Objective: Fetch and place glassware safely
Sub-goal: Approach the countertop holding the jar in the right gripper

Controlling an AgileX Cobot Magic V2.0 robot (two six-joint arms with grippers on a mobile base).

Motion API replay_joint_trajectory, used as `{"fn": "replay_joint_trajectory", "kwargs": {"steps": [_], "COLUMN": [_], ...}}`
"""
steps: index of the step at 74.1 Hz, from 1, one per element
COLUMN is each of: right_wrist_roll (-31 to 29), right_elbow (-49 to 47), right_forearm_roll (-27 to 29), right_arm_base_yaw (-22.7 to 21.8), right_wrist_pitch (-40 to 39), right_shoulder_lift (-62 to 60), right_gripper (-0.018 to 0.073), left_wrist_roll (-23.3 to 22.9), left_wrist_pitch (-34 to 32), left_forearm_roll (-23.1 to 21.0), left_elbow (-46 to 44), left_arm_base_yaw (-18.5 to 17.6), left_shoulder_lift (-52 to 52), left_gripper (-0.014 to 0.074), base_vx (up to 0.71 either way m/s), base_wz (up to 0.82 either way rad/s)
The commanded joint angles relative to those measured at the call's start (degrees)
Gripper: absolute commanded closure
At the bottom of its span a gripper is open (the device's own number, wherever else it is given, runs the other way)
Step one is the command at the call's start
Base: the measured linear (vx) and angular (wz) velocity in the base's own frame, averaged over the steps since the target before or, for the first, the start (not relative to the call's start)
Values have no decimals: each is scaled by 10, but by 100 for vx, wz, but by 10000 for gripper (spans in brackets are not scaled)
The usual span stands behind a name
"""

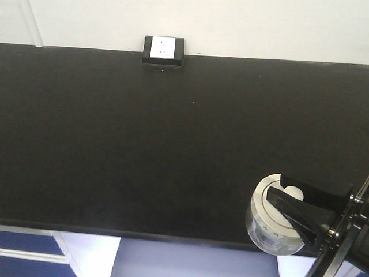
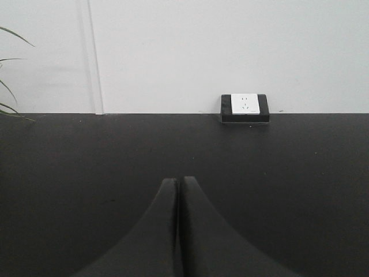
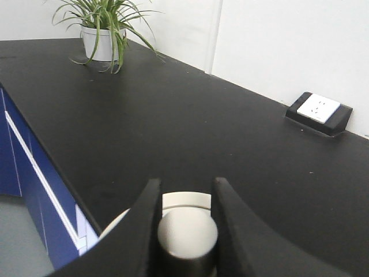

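Pressed together, the left gripper [image 2: 179,183] hangs over the black countertop [image 1: 144,144], with a white wall [image 2: 202,52] and socket box [image 1: 163,51] behind. At the front view's lower right, the right gripper [image 3: 185,186] pinches the jar [image 1: 270,224] by its lid knob [image 3: 187,234] at the counter's near edge. The jar's base is partly hidden.

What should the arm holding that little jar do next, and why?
Probably carry the jar farther in over the black counter before lowering it: the right gripper grips its lid knob, and the jar hangs at the counter's near edge.
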Motion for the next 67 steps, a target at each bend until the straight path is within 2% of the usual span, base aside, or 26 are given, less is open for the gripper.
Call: {"fn": "replay_joint_trajectory", "kwargs": {"steps": [1,67], "right_wrist_roll": [-4,-4], "right_elbow": [-20,-21], "right_forearm_roll": [19,22], "right_arm_base_yaw": [-1,-1], "right_wrist_pitch": [-17,-16], "right_shoulder_lift": [-1,7], "right_gripper": [560,560], "left_wrist_roll": [-3,-3], "left_wrist_pitch": [-42,-42], "left_forearm_roll": [-4,-4], "left_elbow": [-15,-15], "left_arm_base_yaw": [-5,-5], "left_shoulder_lift": [7,16], "left_gripper": [603,603], "base_vx": [21,10], "base_wz": [1,-10]}}
